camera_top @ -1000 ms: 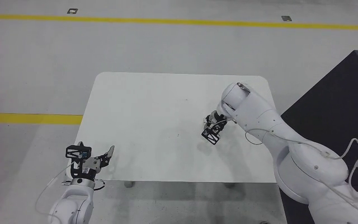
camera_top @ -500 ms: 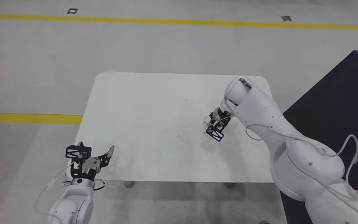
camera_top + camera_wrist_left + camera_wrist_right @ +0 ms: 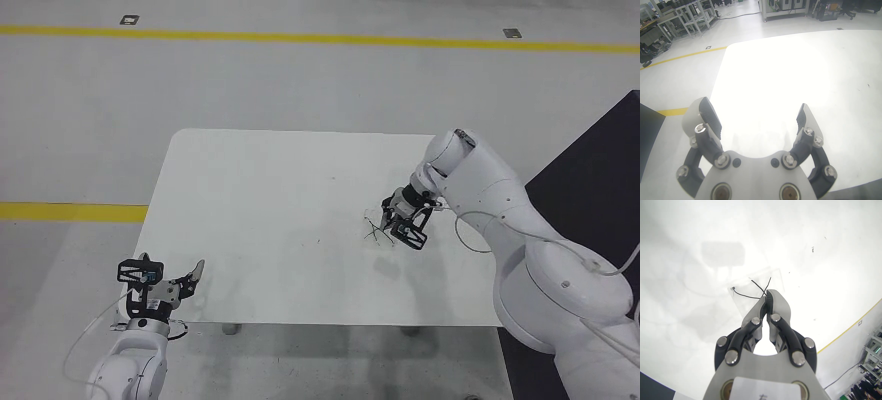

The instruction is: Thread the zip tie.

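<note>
A thin black zip tie [image 3: 745, 296] lies in loose strands on the white table beneath my right gripper [image 3: 766, 295], which is shut on nothing above it. Its small head [image 3: 733, 288] lies on the table at one end. In the top view the zip tie [image 3: 374, 229] shows just left of the right gripper [image 3: 388, 224], over the table's right half. My left gripper [image 3: 170, 270] sits at the table's near left corner. Its fingers [image 3: 710, 115] stand wide apart with nothing between them, so the left gripper [image 3: 753, 108] is open.
The white table [image 3: 260, 200] has rounded corners and a few small dark specks [image 3: 812, 249]. A faint clear rectangular sheet [image 3: 776, 279] lies under the zip tie. Yellow floor lines [image 3: 300, 38] run past the table's far side and left side.
My right arm has swung to the right and turned; the strands now show to the gripper's left. The left arm has not moved.
</note>
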`<state>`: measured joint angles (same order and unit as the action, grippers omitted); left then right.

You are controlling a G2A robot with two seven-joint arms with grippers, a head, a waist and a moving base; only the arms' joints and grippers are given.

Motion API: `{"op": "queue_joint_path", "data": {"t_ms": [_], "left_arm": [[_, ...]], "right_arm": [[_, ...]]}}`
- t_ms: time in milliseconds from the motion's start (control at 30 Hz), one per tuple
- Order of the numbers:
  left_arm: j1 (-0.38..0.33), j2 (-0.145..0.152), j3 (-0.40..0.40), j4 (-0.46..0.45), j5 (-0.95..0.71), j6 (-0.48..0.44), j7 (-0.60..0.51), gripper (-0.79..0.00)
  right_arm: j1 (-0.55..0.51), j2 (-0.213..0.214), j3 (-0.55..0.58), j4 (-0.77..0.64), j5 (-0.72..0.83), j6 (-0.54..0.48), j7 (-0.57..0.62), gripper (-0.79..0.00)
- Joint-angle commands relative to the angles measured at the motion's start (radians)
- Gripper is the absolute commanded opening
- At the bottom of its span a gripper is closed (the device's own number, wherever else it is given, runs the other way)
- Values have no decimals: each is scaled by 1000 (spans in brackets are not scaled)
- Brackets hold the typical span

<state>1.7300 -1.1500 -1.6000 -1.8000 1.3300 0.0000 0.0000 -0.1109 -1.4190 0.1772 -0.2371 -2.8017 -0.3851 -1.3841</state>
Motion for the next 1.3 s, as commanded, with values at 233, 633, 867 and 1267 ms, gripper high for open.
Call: {"op": "queue_joint_path", "data": {"t_ms": [233, 633, 867, 1267], "left_arm": [[0, 0, 0, 0, 0, 0, 0, 0], [0, 0, 0, 0, 0, 0, 0, 0], [0, 0, 0, 0, 0, 0, 0, 0], [0, 0, 0, 0, 0, 0, 0, 0]], "right_arm": [[16, 16, -7, -125, -243, 100, 129, -785], [11, 56, 12, -124, -207, 474, 23, -785], [11, 43, -7, -163, -232, 423, 54, -785], [-16, 12, -7, -194, -270, 345, 84, -613]]}}
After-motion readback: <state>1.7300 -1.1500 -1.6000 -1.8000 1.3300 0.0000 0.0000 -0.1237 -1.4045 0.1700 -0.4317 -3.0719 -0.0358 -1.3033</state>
